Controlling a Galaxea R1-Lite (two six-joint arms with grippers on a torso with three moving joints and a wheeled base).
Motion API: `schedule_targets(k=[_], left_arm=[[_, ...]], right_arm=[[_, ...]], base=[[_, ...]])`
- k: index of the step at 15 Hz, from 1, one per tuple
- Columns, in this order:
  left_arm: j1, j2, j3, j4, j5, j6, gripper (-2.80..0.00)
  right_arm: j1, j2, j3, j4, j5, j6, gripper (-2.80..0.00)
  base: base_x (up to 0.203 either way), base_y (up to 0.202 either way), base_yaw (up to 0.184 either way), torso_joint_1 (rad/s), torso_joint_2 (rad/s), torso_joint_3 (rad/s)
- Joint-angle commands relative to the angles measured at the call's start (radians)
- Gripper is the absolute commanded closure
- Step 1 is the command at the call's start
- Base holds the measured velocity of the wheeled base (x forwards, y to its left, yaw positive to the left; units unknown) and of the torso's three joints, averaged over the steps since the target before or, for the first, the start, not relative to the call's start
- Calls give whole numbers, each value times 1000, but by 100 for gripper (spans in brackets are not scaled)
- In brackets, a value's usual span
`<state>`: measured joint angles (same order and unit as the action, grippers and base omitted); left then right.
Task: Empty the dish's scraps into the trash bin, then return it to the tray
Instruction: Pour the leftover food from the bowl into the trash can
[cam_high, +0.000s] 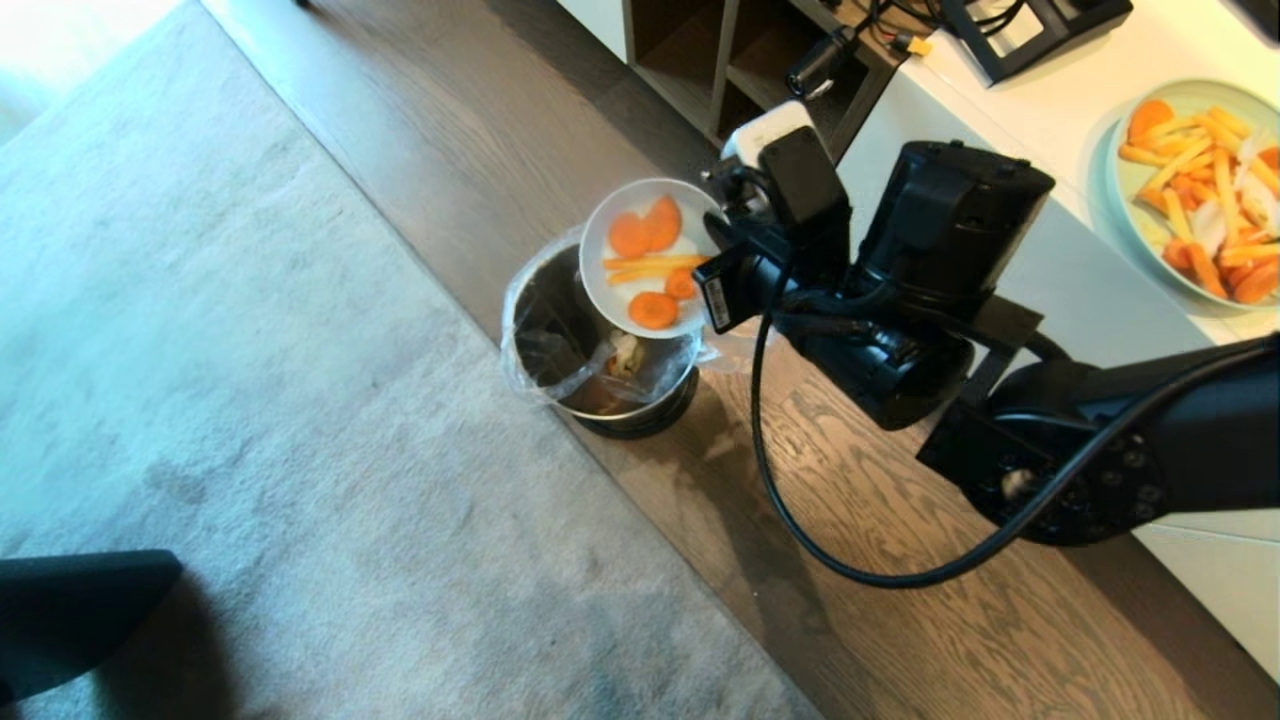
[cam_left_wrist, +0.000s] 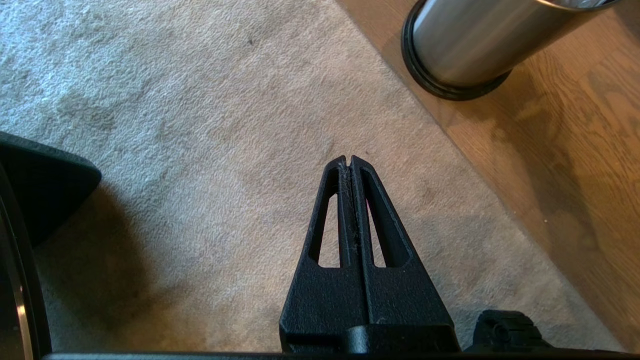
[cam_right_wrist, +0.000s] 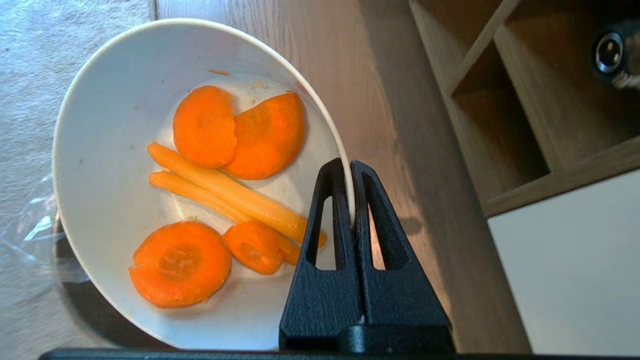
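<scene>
Now the emptying step is in hand: the right gripper (cam_right_wrist: 350, 167), reaching in from four o'clock, pinches the rim of the white bowl (cam_high: 640, 255), tilted above the steel trash bin (cam_high: 600, 345). The carrot slices and strips (cam_high: 655, 265) remain inside, so a steeper tip looks needed. The left gripper (cam_left_wrist: 348, 160) hangs clenched, empty, over the carpet (cam_left_wrist: 175, 125).
</scene>
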<state>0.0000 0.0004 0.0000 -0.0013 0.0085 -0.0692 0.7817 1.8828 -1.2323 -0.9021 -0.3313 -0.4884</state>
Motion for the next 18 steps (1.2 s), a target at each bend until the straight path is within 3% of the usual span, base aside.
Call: schedule_targets(k=[1, 8, 18], left_arm=[[0, 0, 0, 0, 1, -1, 0], [0, 0, 0, 0, 1, -1, 0], [0, 0, 0, 0, 1, -1, 0]], right_arm=[[13, 47, 0, -86, -2, -67, 0], [37, 119, 2, -249, 7, -297, 0], [24, 194, -9, -436, 156, -535, 0]], base=[[0, 0, 0, 0, 0, 0], [0, 0, 0, 0, 0, 0], [0, 0, 0, 0, 0, 0]])
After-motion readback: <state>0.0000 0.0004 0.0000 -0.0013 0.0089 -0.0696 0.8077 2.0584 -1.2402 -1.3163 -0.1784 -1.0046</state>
